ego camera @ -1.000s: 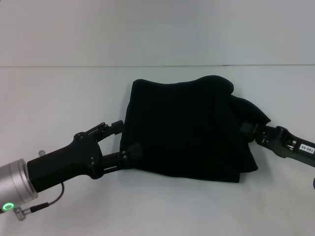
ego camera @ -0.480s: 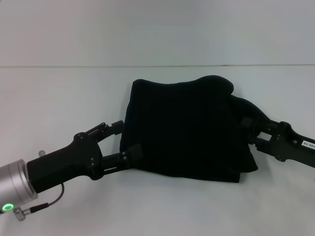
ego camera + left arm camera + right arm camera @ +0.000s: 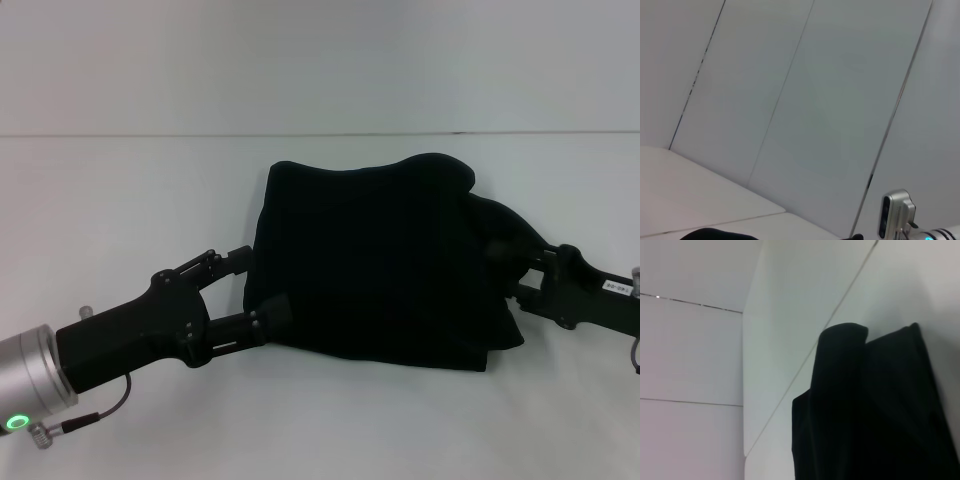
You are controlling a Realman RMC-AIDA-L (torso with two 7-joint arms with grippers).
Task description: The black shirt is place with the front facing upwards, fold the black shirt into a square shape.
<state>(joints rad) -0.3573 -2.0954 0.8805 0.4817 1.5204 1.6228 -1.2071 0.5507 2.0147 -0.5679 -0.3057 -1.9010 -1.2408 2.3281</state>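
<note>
Table [image 3: 120, 180]: plain white top spread out before me, matte and even.
Wall [image 3: 320, 60]: pale, rising behind the table's far edge.
Wall panels [image 3: 805, 100]: thin seams run between them, seen from my left wrist.

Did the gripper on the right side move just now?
Yes. The right gripper opened and moved down a little, staying at the right side of the black shirt, which stayed put.

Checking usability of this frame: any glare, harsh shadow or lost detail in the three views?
Head view: even light, no glare; the black shirt is a featureless dark mass, folds barely readable. Right wrist view: shirt also solid black. Left wrist view: mostly pale wall panels.
</note>
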